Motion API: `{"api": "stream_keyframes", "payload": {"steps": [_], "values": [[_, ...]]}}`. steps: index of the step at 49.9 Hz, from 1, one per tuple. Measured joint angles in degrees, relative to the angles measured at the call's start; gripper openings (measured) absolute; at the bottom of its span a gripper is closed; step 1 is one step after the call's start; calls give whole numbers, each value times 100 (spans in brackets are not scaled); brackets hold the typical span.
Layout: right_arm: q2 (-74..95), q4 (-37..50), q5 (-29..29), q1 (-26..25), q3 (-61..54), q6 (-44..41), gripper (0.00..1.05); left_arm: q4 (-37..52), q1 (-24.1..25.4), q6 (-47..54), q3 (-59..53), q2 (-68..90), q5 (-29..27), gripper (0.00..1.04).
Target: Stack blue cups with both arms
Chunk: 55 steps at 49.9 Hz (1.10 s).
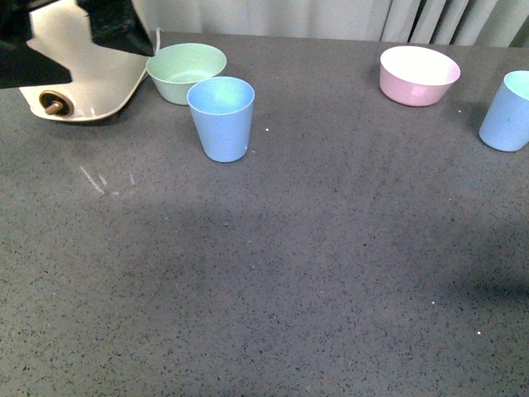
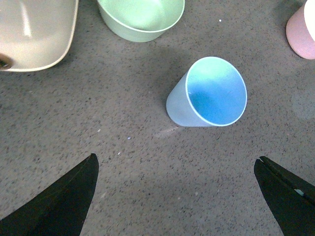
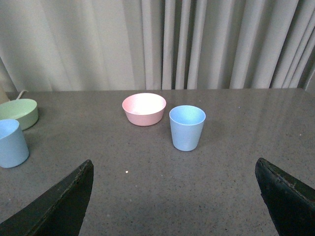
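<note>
The left gripper (image 2: 175,157) has its jaws spread wide. Its 2 black fingers (image 2: 64,201) stand far apart with bare grey table (image 2: 147,147) between them, pinching nothing and touching nothing. The first blue cup (image 2: 206,93) stands upright on the table ahead of that gap, clear of both fingers. The right gripper (image 3: 173,161) is spread just as wide, and its fingers (image 3: 290,199) hold nothing. The second blue cup (image 3: 187,128) stands upright ahead of them, also apart.

In the front view the first blue cup (image 1: 221,118) sits at 10 o'clock from the table's middle. The mint green bowl (image 1: 186,70) lies at the cup's 11 o'clock, and a cream object (image 1: 78,78) lies at the bowl's 9 o'clock. The second blue cup (image 1: 506,112) sits at 2 o'clock, cut by the frame edge, with the pink bowl (image 1: 419,74) at its 10 o'clock, near but apart.

The fingers show in the 2 wrist views, the left ones in the front view too. The front view overlaps the first cup with the green bowl, while the left wrist view shows a strip of table between them and looks down into the cup's brighter inside. The right wrist view shows the second cup whole, just beside the pink bowl (image 3: 143,108). A black shape (image 1: 50,41) above the cream object shows in the front view; it is the left gripper.
</note>
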Motion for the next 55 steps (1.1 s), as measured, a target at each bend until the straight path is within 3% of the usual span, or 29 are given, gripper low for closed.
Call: {"api": "stream_keyframes", "payload": {"steps": [14,55], "values": [[0,0,2,0,0,0,96,-61,-356,-170,691,896,-120,96],[0,0,2,0,0,0,96,-542,-518,-586,2186,2404,-688,96]]}}
